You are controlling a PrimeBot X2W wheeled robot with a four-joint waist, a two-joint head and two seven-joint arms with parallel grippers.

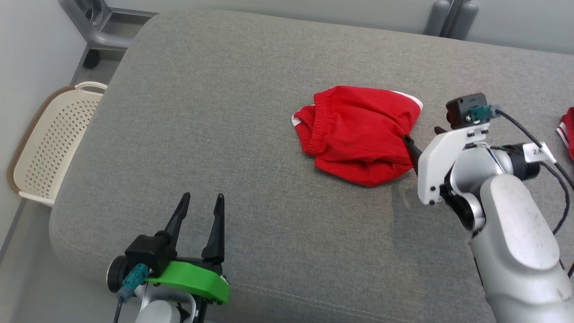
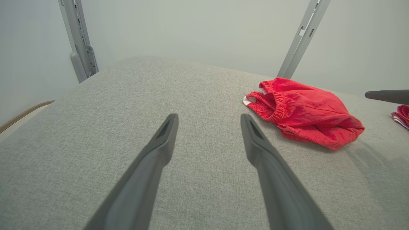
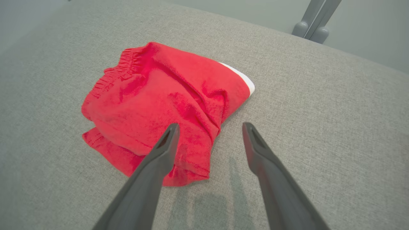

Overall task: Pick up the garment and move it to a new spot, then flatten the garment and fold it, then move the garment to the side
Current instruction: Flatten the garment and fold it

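**Desk:** Where's the garment sitting?

**Operator:** I see the red garment (image 1: pixel 358 134) bunched in a loose heap on the grey cushion (image 1: pixel 215 179). Its elastic waistband (image 1: pixel 314 123) is on the heap's left side, and a strip of white trim (image 1: pixel 415 101) peeks out at its far right corner. Nothing is gripping it.

**Desk:** And the right jaws?

**Operator:** Spread wide and empty. They're at the garment's near right edge, pointing into it. From the right wrist camera, I see one of the fingers (image 3: pixel 153 166) over the red cloth (image 3: pixel 159 105) and the other over bare cushion just to the right of the heap. I can't tell whether that first finger is touching the fabric. There's a soft shadow on the cushion just on my side of the garment.

**Desk:** Left jaws?

**Operator:** Also released, holding nothing. They're well apart from the garment, off to its near left and low over the cushion. From the left wrist camera, both fingers (image 2: pixel 153 159) frame plain grey fabric, with the garment (image 2: pixel 303 111) up and to the right of them.

**Desk:** Anything else around?

**Operator:** I see a cream perforated basket (image 1: pixel 54 143) far to the garment's left, past the cushion's edge. A second red piece (image 1: pixel 568 132) lies off to the garment's right, cut by the frame.
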